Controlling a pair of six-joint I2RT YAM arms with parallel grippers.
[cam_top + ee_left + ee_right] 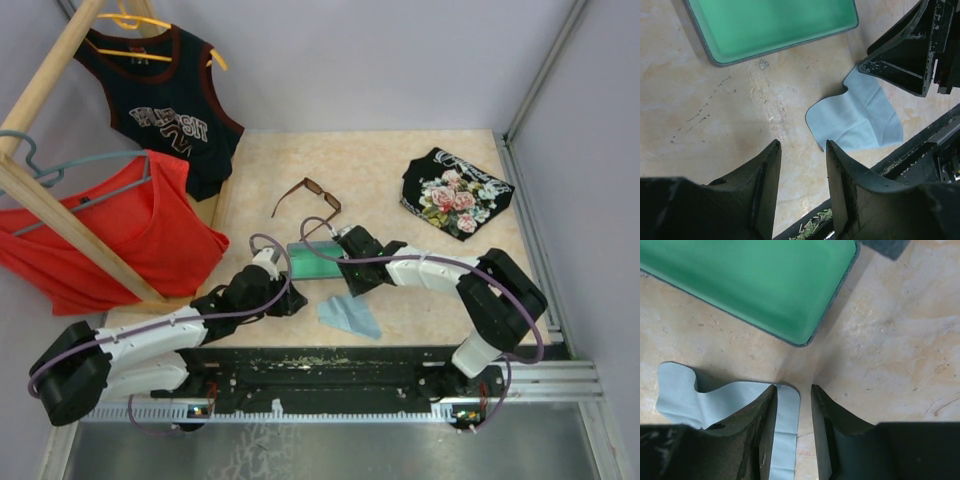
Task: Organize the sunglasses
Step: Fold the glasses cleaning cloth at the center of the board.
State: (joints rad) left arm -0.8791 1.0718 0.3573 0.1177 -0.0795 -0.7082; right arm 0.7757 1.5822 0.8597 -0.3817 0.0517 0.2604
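Top external: one sunglasses [322,195], one case [306,262], one cloth [350,317].

Beige marbled table [400,165] is enclosed by plain pale grey walls [380,60] (evenly lit). Aluminium post [546,65] is noted at far right corner; wooden rack [48,75] is set along left edge.

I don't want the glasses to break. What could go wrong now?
1. The right jaws hang over the edge of the blue cloth, close to the green case; closing could bunch the cloth or nudge the case.
2. The left arm and right arm crowd around the case, so they might bump.
3. The sunglasses lie unfolded, with thin temple arms; a clumsy pinch might bend them.
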